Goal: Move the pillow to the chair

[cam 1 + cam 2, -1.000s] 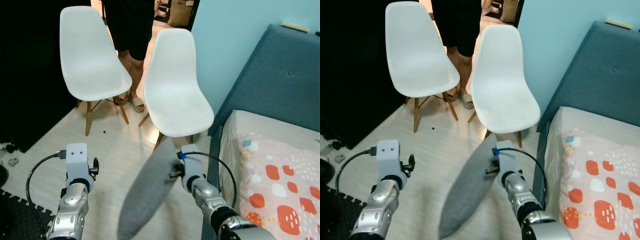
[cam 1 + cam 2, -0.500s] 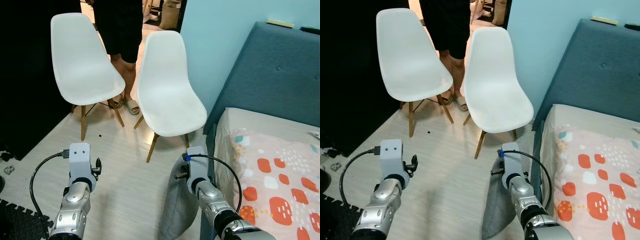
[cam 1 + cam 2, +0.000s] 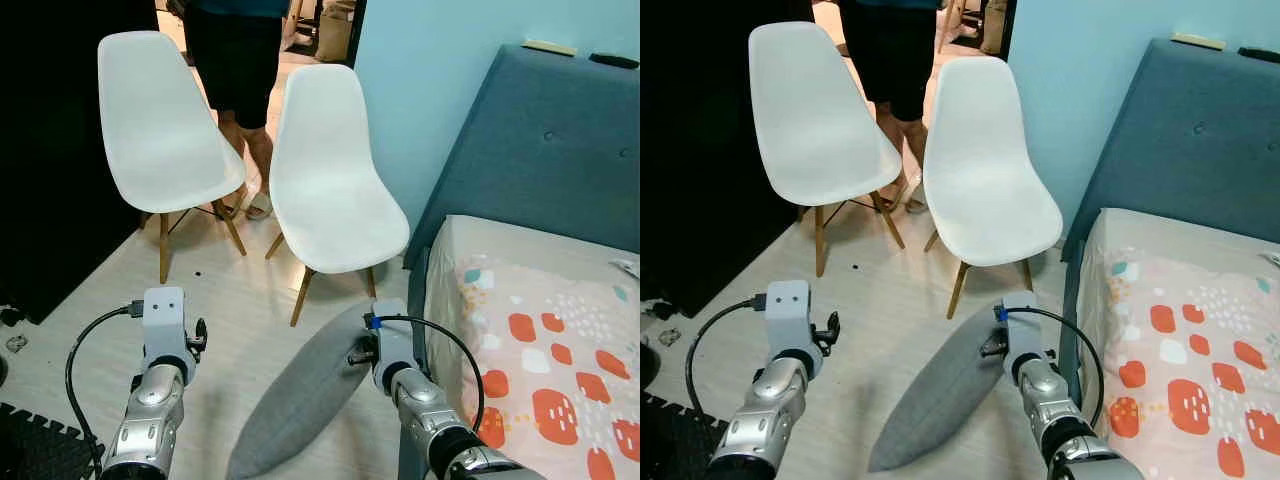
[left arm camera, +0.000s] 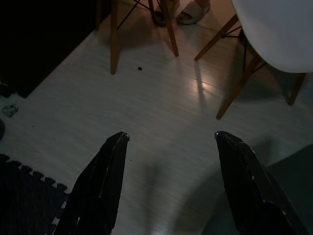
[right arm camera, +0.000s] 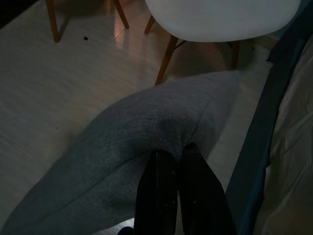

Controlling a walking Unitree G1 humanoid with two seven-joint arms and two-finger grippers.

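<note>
Long grey pillow (image 3: 300, 400), soft knit, pinched by right end effector (image 5: 171, 159)

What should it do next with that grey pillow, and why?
Probably lift it forward onto the nearer white chair. The right claw is shut on the pillow, which hangs low beside the bed, below the chair's bare seat.

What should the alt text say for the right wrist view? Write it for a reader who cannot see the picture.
The right tool is shut on a grey pillow, pinching its fabric above a pale wood floor. Ahead stands a white chair on wooden legs, with the bed beside the pillow.
</note>
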